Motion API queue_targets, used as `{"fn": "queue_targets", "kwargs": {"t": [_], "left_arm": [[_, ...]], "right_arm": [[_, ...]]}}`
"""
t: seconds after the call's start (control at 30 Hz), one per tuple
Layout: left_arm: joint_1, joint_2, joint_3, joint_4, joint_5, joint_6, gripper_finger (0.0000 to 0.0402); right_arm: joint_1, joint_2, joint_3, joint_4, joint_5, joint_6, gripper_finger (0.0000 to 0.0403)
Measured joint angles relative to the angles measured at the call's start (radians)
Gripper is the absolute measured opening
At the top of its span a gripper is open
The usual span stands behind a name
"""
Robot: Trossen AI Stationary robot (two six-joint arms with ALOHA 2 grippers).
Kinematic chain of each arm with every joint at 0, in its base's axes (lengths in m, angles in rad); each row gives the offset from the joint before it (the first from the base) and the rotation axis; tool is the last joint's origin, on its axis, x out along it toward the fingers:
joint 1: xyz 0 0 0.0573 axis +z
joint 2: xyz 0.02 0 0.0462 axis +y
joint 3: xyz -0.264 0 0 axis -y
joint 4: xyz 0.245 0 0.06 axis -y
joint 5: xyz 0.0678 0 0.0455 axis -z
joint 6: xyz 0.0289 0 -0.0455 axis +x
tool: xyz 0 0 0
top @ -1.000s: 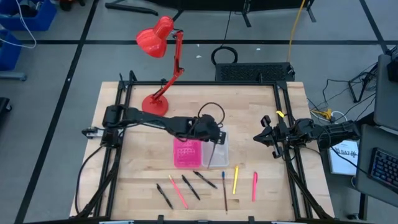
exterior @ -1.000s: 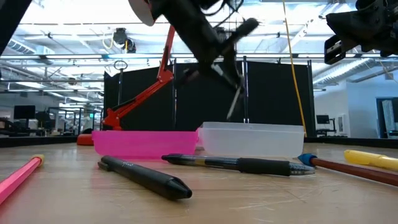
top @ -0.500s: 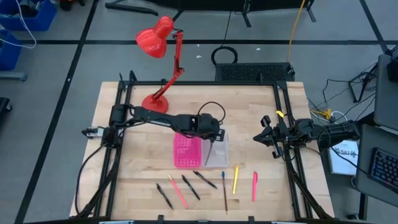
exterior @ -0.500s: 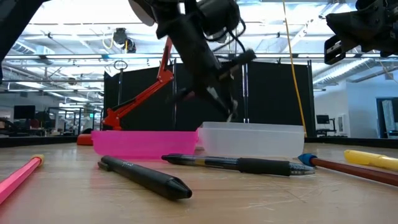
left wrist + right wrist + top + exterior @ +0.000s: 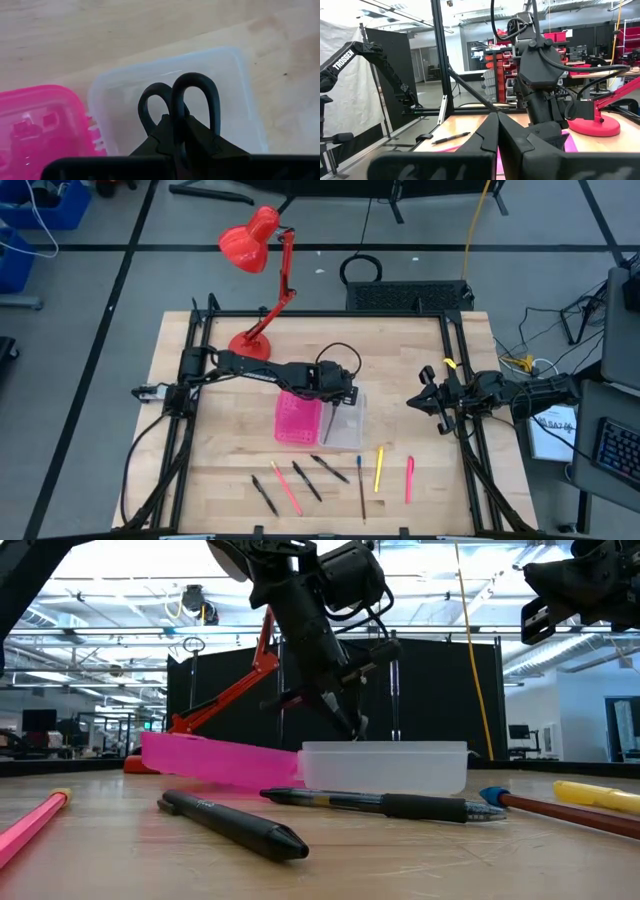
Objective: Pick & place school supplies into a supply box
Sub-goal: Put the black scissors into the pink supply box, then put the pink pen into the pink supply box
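My left gripper (image 5: 338,396) stands over the supply box, shut on the black-handled scissors (image 5: 197,87). The scissors' blades point down into the box's clear tray (image 5: 347,426). The pink half (image 5: 299,418) is joined to the tray's left side; in the low view its outer end (image 5: 165,748) is tipped up off the table. Several pens and pencils lie flat near the front edge, among them a black pen (image 5: 330,468), a brown pencil (image 5: 361,488) and a yellow pen (image 5: 379,468). My right gripper (image 5: 424,402) is shut and empty, raised at the table's right. My left gripper pinches the scissors between its two fingers (image 5: 165,135), just behind the handle loops (image 5: 155,100); the blades show below the gripper. The fingers point down from above. The scissors hang blades-down over the clear tray (image 5: 125,90); whether they touch it I cannot tell.
A red desk lamp (image 5: 262,290) stands at the table's far left, its base (image 5: 248,346) just behind my left arm. A black frame runs along the table's left, far and right edges. Bare wood lies between the box and my right gripper.
My left gripper has gone down toward the clear tray with the scissors. The supply box has slid a little toward the table's left, and the pink half's outer end has tipped up off the table.
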Motion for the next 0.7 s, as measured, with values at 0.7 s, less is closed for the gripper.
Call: {"fn": "queue_targets", "kwargs": {"t": [0.7], "left_arm": [[-0.003,-0.004,0.0,0.042,-0.014,0.072,0.0179]], "right_arm": [[0.0,0.0,0.0,0.0,-0.001,0.0,0.0]]}}
